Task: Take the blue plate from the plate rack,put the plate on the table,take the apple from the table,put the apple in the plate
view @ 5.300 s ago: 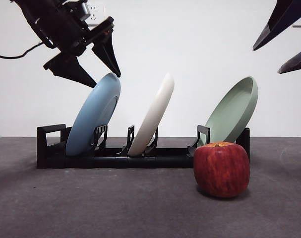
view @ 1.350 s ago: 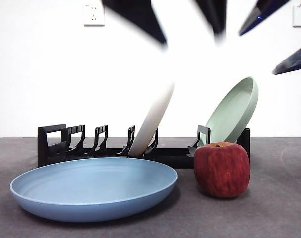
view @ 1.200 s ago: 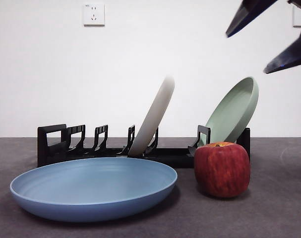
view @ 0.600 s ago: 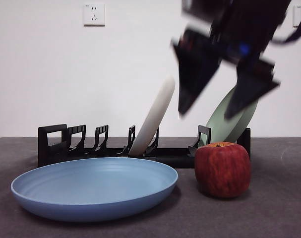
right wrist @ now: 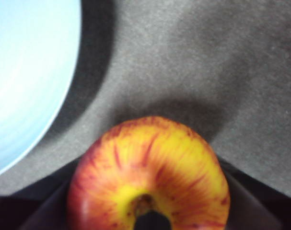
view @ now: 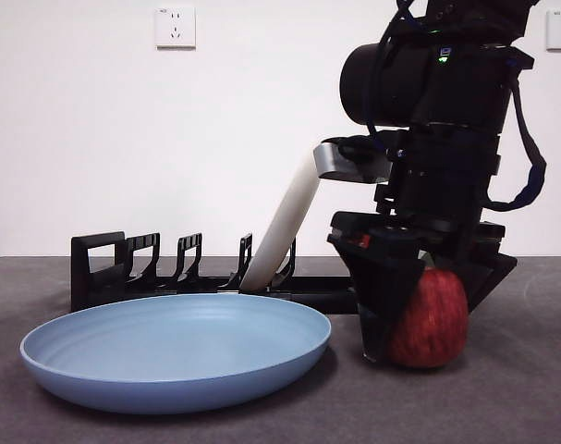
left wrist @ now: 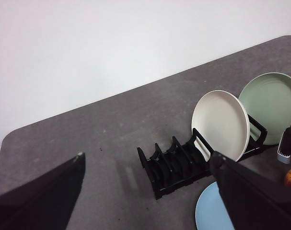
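Right gripper (view: 428, 314): jaws spread, straddling the apple (view: 432, 319) on the table (view: 520, 398). Blue plate (view: 174, 356): flat on table beside apple. Left gripper (left wrist: 145, 191): raised, jaws apart.

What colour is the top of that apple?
The apple is orange-yellow around the stem with red streaks, clearest in the right wrist view.

R gripper (view: 426, 319) is lowered to table level, jaws spread wide either side of the apple (view: 433, 320). L gripper (left wrist: 145, 191) is held high, jaws parted.
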Robot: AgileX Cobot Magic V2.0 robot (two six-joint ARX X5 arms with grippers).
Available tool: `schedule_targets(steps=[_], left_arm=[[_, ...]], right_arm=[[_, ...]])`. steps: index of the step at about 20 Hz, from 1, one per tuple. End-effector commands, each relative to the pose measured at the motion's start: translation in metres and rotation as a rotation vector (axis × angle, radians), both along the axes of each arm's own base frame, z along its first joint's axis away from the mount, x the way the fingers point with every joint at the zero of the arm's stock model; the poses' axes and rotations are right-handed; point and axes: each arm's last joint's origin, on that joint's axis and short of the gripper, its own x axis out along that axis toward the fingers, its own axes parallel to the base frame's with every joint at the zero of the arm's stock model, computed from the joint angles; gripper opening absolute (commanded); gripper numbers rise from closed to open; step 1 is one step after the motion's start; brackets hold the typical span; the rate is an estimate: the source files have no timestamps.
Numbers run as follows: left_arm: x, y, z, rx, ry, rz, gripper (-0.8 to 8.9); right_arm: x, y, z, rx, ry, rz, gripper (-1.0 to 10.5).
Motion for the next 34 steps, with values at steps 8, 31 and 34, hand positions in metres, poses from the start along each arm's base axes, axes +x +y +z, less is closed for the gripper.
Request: schedule_targets(steps=[8,31,34], left_arm=[[0.002,-0.001,-0.001,-0.004,0.003,0.018,4.40],[0.001,0.001,-0.007,0.053,0.040,0.077,4.40],[0.001,0.001,-0.008,0.055,0.047,0.079,4.40]], right_arm=[[-0.014,0.017,0.085,0.308,-0.123,0.040,-0.1],[-0.010,0.146,-0.006,0.072,-0.050,0.266,0.1],[-0.011,0.146,-0.006,0.073,-0.050,0.270,0.9]])
